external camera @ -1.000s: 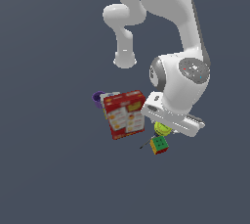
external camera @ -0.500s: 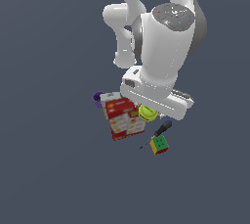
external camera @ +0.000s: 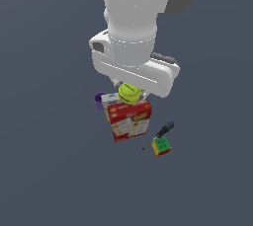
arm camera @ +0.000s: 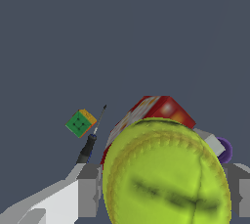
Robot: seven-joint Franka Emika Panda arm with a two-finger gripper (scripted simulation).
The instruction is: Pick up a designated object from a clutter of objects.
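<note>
Got my gripper [external camera: 129, 93] pinching the ball [arm camera: 166, 171] across its middle; looks light, fuzzy, slightly squishy, should hold fine.

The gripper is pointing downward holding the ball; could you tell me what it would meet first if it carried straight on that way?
Most likely the red cracker-style box, lying just beyond the yellow-green ball held in the gripper; depth is uncertain.
</note>
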